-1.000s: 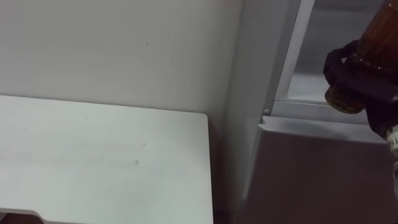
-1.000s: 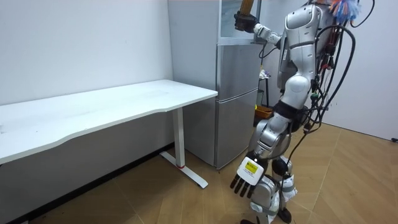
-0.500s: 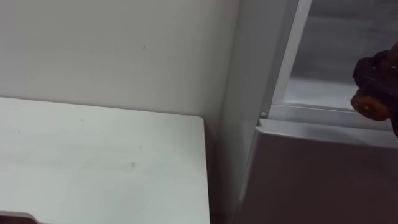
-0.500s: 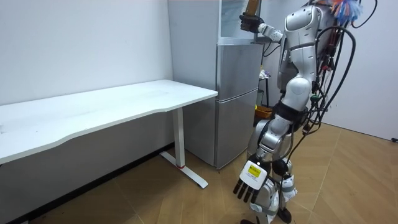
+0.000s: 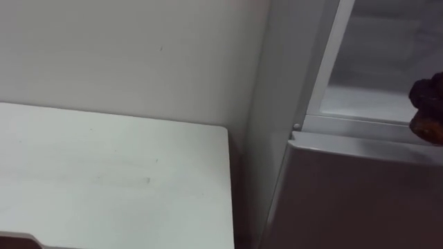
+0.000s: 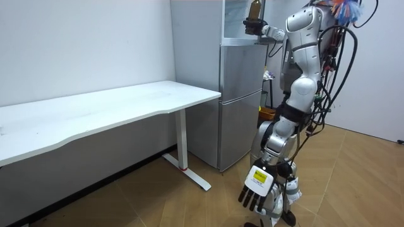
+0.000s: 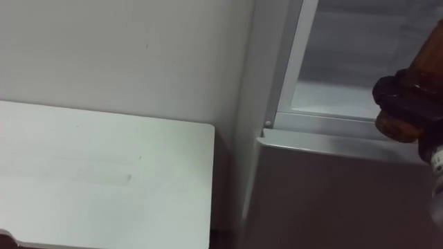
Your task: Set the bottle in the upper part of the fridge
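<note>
I stand facing the silver fridge (image 6: pixel 240 101), and its upper compartment (image 7: pixel 332 90) is open, with a white shelf inside. My right hand (image 7: pixel 407 97) is raised to the front of that opening at the right edge and is shut on the brown bottle (image 7: pixel 428 59). The bottle's base (image 5: pixel 429 128) hangs just above the sill. In the room view the bottle (image 6: pixel 254 9) stands upright in my right hand (image 6: pixel 254 26), level with the upper compartment. My left hand (image 6: pixel 255 188) hangs low by my legs, fingers straight and holding nothing.
A long white table (image 5: pixel 104 180) stands against the wall to the left of the fridge, its end close to the fridge's side. The shut lower fridge door (image 7: pixel 332 200) lies below the opening. Wooden floor (image 6: pixel 353 183) lies behind me.
My right hand has carried the bottle toward the right of the eye view and stood it more upright. My left arm has swung a little lower.
</note>
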### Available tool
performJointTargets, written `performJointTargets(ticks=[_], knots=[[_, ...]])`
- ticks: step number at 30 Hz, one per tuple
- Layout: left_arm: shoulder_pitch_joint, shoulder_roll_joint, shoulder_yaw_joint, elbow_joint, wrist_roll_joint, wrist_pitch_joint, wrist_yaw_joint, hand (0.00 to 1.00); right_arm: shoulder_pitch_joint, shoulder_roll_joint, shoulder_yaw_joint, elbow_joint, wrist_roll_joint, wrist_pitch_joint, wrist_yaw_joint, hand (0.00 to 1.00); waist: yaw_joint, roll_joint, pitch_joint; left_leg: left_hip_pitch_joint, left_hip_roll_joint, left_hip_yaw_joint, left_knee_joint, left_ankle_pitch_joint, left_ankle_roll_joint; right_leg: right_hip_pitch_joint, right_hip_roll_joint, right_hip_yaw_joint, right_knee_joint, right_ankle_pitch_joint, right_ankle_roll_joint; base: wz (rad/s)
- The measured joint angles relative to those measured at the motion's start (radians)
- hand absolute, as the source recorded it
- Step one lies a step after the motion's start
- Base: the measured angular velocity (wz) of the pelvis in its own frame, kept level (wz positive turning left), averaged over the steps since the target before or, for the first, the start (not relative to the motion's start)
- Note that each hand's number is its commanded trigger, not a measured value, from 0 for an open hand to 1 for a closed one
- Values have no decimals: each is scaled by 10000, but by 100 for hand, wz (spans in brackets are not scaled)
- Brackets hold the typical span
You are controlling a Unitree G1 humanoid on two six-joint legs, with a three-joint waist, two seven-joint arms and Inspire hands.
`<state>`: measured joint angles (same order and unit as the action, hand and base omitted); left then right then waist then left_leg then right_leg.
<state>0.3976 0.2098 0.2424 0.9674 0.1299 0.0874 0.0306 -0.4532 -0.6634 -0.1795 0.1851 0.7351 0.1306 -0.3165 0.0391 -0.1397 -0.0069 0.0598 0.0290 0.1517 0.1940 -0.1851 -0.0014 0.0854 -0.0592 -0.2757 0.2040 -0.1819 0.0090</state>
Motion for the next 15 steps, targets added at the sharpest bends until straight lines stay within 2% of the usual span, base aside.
performJointTargets(ticks=[4,9,15], knots=[[63,-2,231,0,34,12,-10,0,0,-67,0,95,-5,0,-13,100,0,-94,53,-14,19,2,28,-6,-13,-4,13,3,3,0,-1,0],[90,2,310,-45,213,154,-110,0,-22,-83,-1,455,-5,37,-16,100,105,-220,-12,-172,10,2,74,-8,-10,-177,2,-5,19,2,-4,0],[293,9,293,-411,340,221,-212,0,-854,-83,85,1673,16,246,-258,100,229,-281,-54,-340,-12,-137,132,-7,-7,-158,-14,-158,24,3,-4,8]])
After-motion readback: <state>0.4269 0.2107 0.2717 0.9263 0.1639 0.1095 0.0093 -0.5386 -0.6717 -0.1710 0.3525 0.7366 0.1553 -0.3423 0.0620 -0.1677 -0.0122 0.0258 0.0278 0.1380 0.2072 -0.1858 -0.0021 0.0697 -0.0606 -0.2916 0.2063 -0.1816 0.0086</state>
